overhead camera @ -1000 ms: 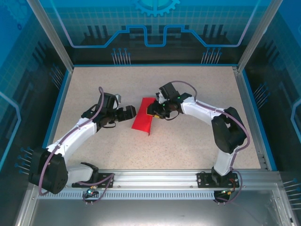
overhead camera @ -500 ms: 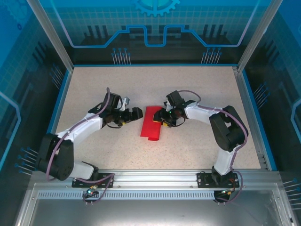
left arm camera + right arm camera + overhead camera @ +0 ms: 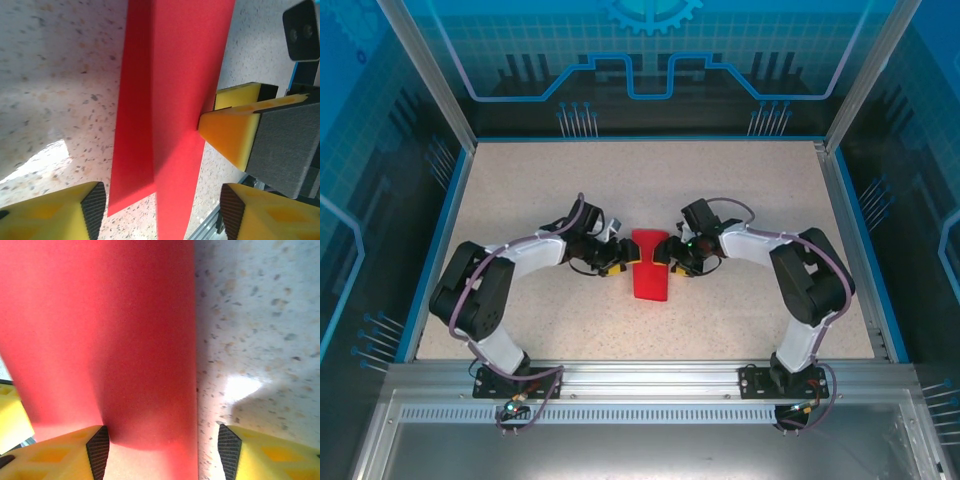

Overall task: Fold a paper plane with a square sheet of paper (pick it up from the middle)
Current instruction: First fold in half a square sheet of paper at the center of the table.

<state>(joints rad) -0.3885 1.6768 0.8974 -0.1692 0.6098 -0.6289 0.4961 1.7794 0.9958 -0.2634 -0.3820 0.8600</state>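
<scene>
Fold state: the square sheet of paper [image 3: 649,268] lies flat on the desk [image 3: 740,180] between your arms, doubled into a narrow band. No nose or wings yet, so you are early, with most creases left. Its long axis runs away from the arm bases, and neither end is pointed. Left claw [image 3: 619,259] and right claw [image 3: 667,254] flank it, both spread, pinching nothing.

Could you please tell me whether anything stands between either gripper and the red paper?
Nothing visible does: the left gripper and right gripper flank the folded red paper, fingers at its side edges.
</scene>
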